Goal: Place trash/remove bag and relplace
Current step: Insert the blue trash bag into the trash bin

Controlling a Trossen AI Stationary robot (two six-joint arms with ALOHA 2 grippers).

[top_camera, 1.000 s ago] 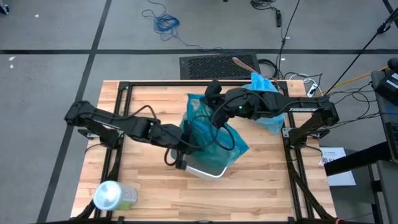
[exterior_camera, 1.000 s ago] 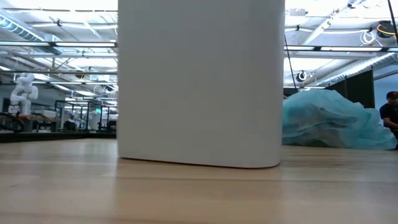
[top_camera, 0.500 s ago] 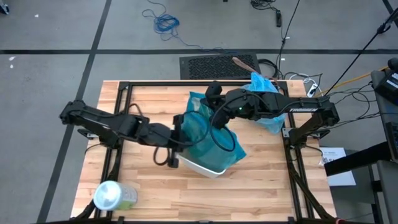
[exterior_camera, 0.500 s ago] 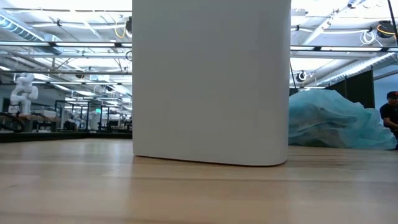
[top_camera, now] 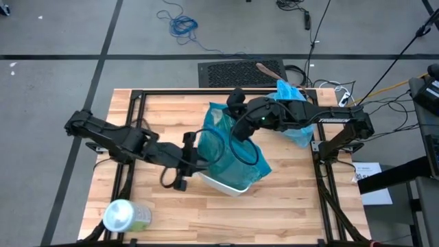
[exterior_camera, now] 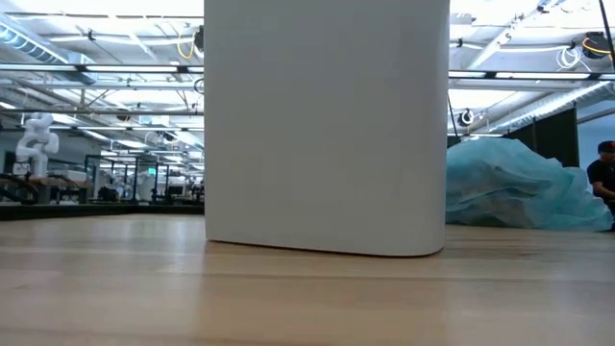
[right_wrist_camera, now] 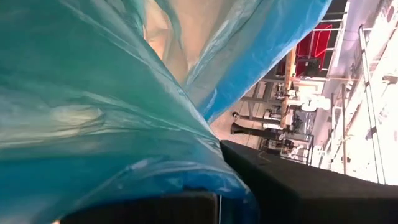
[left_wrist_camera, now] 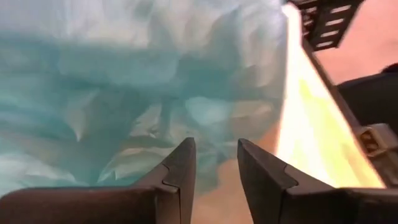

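High view: a white bin [top_camera: 226, 184] stands near the middle of the wooden table [top_camera: 288, 213]. A teal-green plastic bag [top_camera: 233, 154] is draped over and into it, covering most of the rim; only the near lower edge of the bin shows white.

Left gripper [top_camera: 194, 152]: at the bin's left side, just beside the teal bag. In the left wrist view the two dark fingers [left_wrist_camera: 180, 168] stand apart with a clear gap between them. Nothing sits in the gap; the teal plastic lies just ahead of the fingertips. Whether the tips touch the film cannot be told. State: parted, holding nothing.

Right gripper [top_camera: 233, 103]: reaches in from the right, over the far top edge of the teal bag. Right wrist view is filled with teal plastic bunched right against the camera and running down to the gripper. Fingers closed; the film appears pinched between them, holding the bag's far edge up.

Pale light-blue liner [top_camera: 291, 92]: lies crumpled at the table's far right edge, partly under the right arm, well apart from the bin. Low view shows it as a rumpled heap [exterior_camera: 514, 187] to the right of the bin's white wall [exterior_camera: 327, 125].

Pale-green container with a white lid [top_camera: 123, 217]: stands upright at the near left corner, well apart from both grippers.

No paper wads or red bottle visible in any view.

Person at far right edge of the low view, in the room behind.
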